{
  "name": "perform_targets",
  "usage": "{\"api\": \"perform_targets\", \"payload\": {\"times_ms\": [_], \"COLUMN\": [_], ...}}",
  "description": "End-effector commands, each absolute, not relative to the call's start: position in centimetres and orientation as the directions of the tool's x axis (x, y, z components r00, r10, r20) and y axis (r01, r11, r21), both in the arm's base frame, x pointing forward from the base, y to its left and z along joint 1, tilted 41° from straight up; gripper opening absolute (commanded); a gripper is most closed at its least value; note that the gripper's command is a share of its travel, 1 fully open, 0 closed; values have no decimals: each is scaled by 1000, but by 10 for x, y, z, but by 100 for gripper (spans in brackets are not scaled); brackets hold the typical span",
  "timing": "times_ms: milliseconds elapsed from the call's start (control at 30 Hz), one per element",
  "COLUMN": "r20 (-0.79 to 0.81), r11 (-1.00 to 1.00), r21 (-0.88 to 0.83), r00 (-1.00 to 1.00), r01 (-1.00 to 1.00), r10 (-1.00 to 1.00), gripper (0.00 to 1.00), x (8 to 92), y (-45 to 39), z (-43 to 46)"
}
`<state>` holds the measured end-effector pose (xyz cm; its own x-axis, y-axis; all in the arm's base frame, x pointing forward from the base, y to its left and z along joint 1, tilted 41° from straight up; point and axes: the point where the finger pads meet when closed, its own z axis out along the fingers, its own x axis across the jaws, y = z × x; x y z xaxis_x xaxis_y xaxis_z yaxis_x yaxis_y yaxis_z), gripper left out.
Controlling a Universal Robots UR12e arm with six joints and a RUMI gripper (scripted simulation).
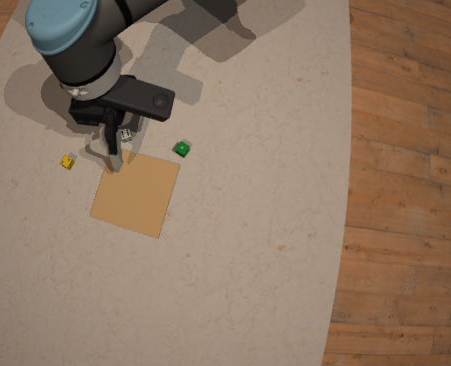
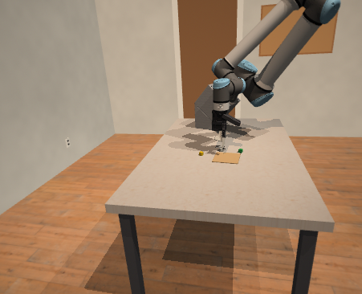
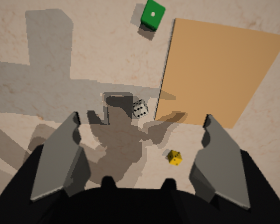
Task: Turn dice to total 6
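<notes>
Three dice lie on the table, all off the tan mat (image 1: pixel 136 195). The white die (image 1: pixel 126 134) sits just beyond the mat's far left corner; in the wrist view the white die (image 3: pixel 139 108) is close to the mat (image 3: pixel 218 70) edge. The green die (image 1: pixel 182 148) sits off the mat's far right corner and shows one pip on top in the wrist view (image 3: pixel 153 13). The yellow die (image 1: pixel 67 161) lies to the mat's left and looks tilted in the wrist view (image 3: pixel 174 157). My gripper (image 3: pixel 141 114) is open and empty, above the table between the white and yellow dice.
The table's right edge (image 1: pixel 343 200) runs down the scene, with wooden floor beyond it. The arm's body (image 1: pixel 81 55) hangs over the far left of the table and casts shadows there.
</notes>
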<state>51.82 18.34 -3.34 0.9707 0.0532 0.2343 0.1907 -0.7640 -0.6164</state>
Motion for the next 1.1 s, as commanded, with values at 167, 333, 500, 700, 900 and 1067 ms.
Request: {"api": "perform_targets", "payload": {"times_ms": [167,333,500,700,900,1067], "r20": [235,235,235,235,235,235], "r11": [-764,-764,-764,-764,-764,-764], "r21": [-616,-616,-616,-616,-616,-616], "r00": [971,971,971,971,971,971], "r01": [191,191,191,191,191,191], "r10": [53,53,53,53,53,53], "gripper": [100,100,100,100,100,100], "x": [519,518,515,511,509,509], "y": [184,189,214,253,268,271], "z": [-33,-29,-8,25,37,40]}}
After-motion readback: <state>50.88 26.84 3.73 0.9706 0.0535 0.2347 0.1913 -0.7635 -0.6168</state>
